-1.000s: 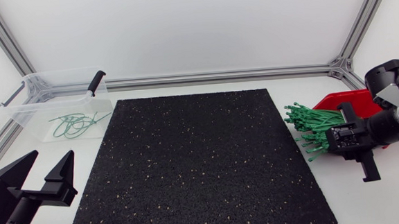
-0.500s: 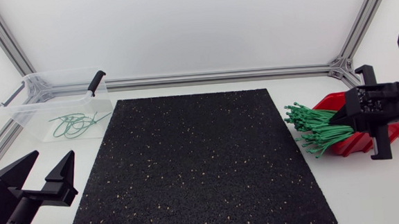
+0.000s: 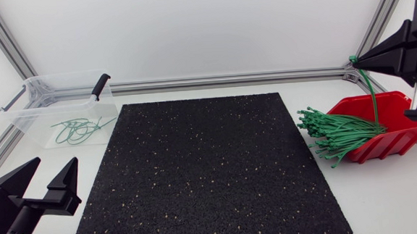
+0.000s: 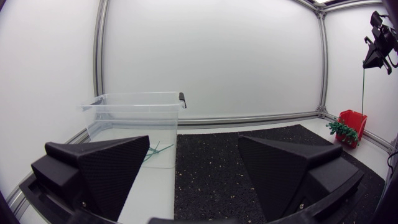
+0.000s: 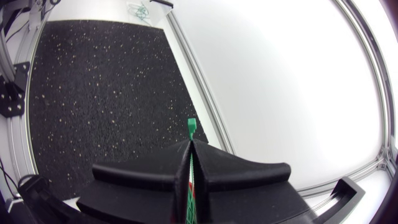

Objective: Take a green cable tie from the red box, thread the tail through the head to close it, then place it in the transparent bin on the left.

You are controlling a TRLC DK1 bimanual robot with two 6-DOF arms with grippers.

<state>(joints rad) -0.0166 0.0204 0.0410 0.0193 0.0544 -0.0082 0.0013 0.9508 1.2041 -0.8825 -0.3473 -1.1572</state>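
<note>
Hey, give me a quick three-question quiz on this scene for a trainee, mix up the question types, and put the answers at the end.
1. True or false: the right gripper is shut on a green cable tie.
2. The held tie's tail hangs down to: A) the red box B) the black mat C) the transparent bin.
3. Fill in: the left gripper is ____, holding nothing.
Key: 1 true; 2 A; 3 open.
</note>
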